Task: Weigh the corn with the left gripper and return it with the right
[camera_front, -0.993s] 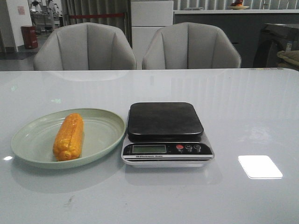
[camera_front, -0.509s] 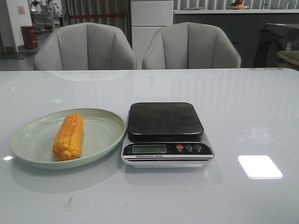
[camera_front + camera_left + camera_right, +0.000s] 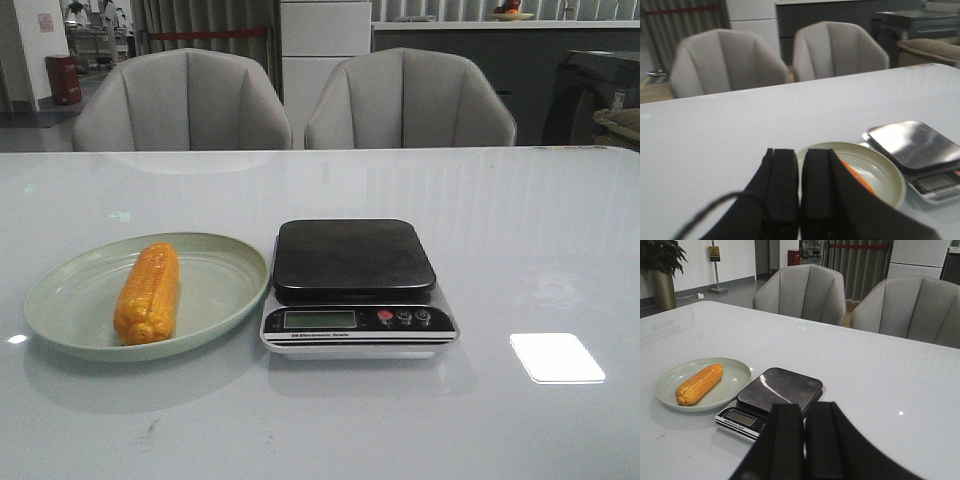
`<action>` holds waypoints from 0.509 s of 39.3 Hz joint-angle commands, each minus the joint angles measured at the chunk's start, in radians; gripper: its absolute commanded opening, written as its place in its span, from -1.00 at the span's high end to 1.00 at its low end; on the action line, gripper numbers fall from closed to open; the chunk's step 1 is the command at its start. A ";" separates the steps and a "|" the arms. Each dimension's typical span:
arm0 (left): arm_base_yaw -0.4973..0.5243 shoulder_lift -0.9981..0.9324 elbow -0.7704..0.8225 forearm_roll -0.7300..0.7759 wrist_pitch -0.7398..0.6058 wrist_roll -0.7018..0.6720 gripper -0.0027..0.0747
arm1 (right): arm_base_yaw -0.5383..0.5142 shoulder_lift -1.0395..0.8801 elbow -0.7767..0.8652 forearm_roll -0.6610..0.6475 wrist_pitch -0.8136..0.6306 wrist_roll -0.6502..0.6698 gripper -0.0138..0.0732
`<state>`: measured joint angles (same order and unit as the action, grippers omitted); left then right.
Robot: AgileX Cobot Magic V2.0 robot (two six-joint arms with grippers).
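The orange-yellow corn (image 3: 148, 293) lies lengthwise on the green plate (image 3: 220, 265) at the table's left. It also shows in the right wrist view (image 3: 699, 384) and as an orange sliver in the left wrist view (image 3: 857, 178), mostly hidden behind the finger. The black kitchen scale (image 3: 354, 258) stands right of the plate with nothing on its platform. My left gripper (image 3: 800, 152) is shut and empty, held back from the plate. My right gripper (image 3: 805, 407) is shut and empty, held back from the scale (image 3: 780, 389). Neither gripper shows in the front view.
Two grey chairs (image 3: 185, 100) (image 3: 408, 98) stand behind the table's far edge. A bright light patch (image 3: 556, 356) reflects on the glossy white tabletop at the right.
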<state>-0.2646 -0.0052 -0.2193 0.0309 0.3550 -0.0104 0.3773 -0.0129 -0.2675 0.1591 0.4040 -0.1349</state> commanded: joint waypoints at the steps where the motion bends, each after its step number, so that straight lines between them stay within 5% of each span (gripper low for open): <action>1: 0.107 -0.014 0.014 -0.013 -0.164 -0.005 0.64 | -0.009 -0.012 -0.025 -0.008 -0.084 -0.008 0.30; 10: 0.248 -0.024 0.123 -0.031 -0.323 -0.005 0.64 | -0.009 -0.012 -0.025 -0.008 -0.084 -0.008 0.30; 20: 0.257 -0.024 0.259 -0.031 -0.473 -0.005 0.64 | -0.009 -0.012 -0.025 -0.008 -0.084 -0.008 0.30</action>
<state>-0.0101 -0.0052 0.0077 0.0113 0.0186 -0.0104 0.3773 -0.0129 -0.2675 0.1574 0.4040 -0.1349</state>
